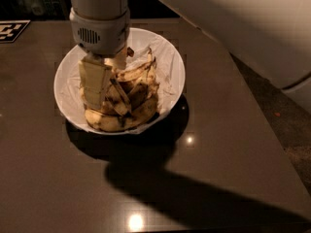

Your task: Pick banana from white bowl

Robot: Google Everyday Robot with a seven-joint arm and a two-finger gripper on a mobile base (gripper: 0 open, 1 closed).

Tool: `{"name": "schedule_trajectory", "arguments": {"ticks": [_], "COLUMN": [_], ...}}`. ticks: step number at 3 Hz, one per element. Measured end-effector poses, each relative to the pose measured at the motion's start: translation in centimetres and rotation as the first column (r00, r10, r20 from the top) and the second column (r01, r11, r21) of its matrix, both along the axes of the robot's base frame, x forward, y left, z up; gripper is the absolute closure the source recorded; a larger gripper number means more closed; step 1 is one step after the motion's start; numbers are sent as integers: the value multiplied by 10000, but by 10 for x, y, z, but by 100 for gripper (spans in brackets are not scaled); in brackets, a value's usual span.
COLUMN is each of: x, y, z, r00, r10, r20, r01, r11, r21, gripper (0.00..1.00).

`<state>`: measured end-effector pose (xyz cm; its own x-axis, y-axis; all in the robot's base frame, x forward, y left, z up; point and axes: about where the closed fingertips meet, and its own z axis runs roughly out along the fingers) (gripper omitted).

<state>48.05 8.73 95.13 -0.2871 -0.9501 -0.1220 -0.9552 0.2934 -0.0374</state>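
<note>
At 10 o'clock of the view, at the far left edge of the dark table [53, 178], lies a black-and-white square marker [11, 30]. It carries only a block pattern and no letters. I judge it is there for the robot to find its position.

Next comes the white bowl [67, 90], standing at about 11 o'clock of the table. It is wide and shallow, so the fruit is easy to reach from above. The gripper [104, 81] hangs straight down from its round grey wrist housing [99, 30] and is over the 9 o'clock half of the bowl, just above the pile of spotted bananas. This vertical pose fits a grasp from the top. Whether the gripper is open or closed on anything I cannot tell.

The banana [129, 120], as I judge it, is the long curved one that follows the bowl's rim from 6 to 4 o'clock, under the shorter ones and just beside the gripper. It is not lifted yet. I can see no sticker or brand on it.

At 2 o'clock in the bowl the thin white liner [167, 67] lies wrinkled and bare.

At the far right, the robot's big white body [252, 28] fills the 1 to 2 o'clock corner.
</note>
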Motion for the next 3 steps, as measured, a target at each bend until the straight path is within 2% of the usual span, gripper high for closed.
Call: {"name": "schedule_trajectory", "arguments": {"ticks": [1, 2, 3], "x": [-4, -7, -5], "y": [-1, -14, -20], "z": [-6, -16, -24], "r00": [9991, 9940, 9886], "r10": [-291, -788, -1031], "r20": [-305, -755, -1101], "r01": [291, 789, 1036], "r11": [9996, 9969, 9946], "r21": [-7, -19, -17], "gripper": [19, 21, 25]}}
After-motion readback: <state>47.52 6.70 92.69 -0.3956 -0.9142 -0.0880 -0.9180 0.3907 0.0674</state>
